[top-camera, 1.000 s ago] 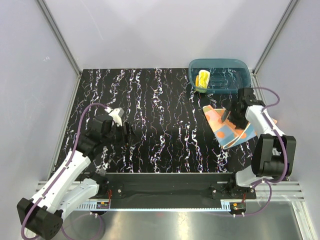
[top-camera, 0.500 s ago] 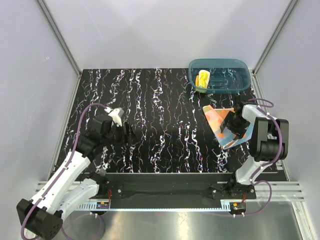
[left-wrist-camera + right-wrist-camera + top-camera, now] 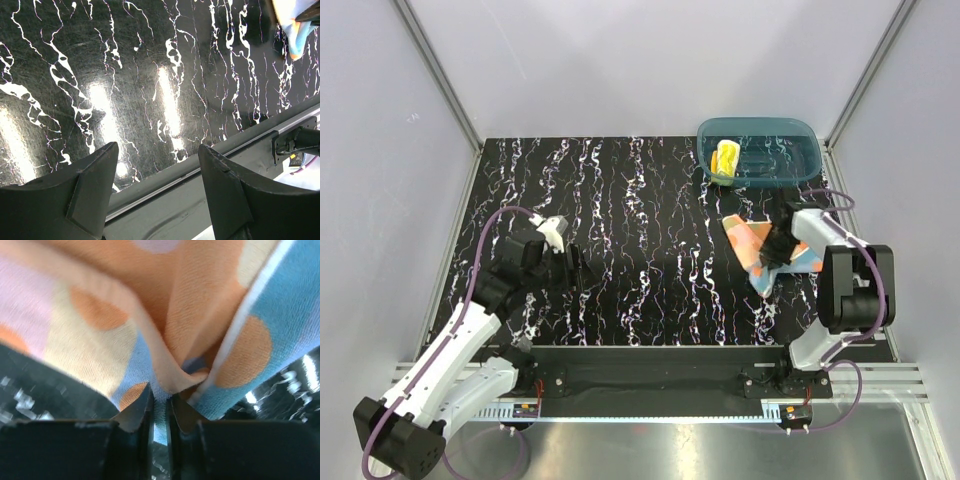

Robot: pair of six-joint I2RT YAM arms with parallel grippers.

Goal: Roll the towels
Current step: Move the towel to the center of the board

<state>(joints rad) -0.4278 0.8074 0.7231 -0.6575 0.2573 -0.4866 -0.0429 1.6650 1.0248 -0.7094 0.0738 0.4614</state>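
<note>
The orange polka-dot towel (image 3: 752, 245) lies bunched on the right side of the black marbled table (image 3: 640, 230), partly under my right arm. My right gripper (image 3: 775, 250) is shut on a fold of that towel (image 3: 165, 330); in the right wrist view the cloth is pinched between the two fingertips (image 3: 137, 410). A yellow towel (image 3: 725, 160) sits rolled inside the teal tub (image 3: 802, 165) at the back right. My left gripper (image 3: 572, 268) hovers open over the table's left half, far from both towels, with nothing between its fingers (image 3: 95, 175).
The teal tub stands at the table's back right corner. A metal rail (image 3: 650, 372) runs along the near edge between the arm bases. Grey walls close in the left, back and right sides.
My right gripper has come down onto the polka-dot towel and shut on it, pulling the cloth from a flat spread into a bunched fold. The left arm has not moved.
</note>
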